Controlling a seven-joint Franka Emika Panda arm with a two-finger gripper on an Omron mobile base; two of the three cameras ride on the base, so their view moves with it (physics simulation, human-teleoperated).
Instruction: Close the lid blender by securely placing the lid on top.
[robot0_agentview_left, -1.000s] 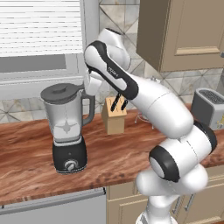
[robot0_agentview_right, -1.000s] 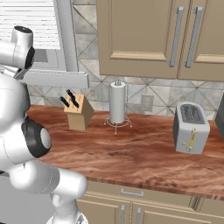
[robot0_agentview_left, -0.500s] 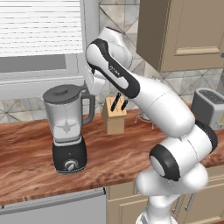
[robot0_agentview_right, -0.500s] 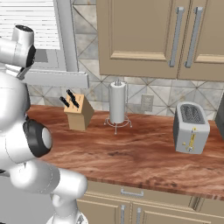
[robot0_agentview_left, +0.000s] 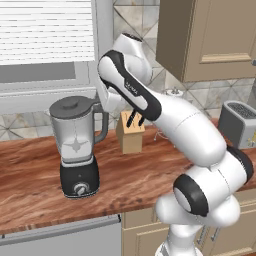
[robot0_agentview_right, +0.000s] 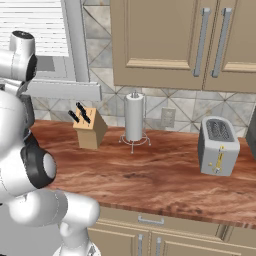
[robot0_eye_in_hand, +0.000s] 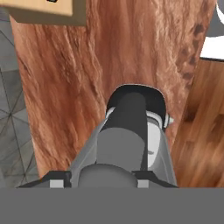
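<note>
The blender stands on the wooden counter at the left, a clear tapered jar on a black base with a silver dial. The dark grey lid lies flat on the jar's rim. My gripper hangs just right of the lid, at rim height, above the jar's handle. In the hand view I look straight down the blender: its dark handle and its black base lie below. The gripper is open, its fingertips wide apart, with a grey rounded part of the lid between them.
A knife block stands right of the blender, close behind my arm. Further right are a paper towel holder and a grey toaster. Wall cabinets hang above the counter, and a window frame runs behind the blender.
The hand has barely shifted beside the jar's top. The lid stays on the rim and the blender has not moved.
</note>
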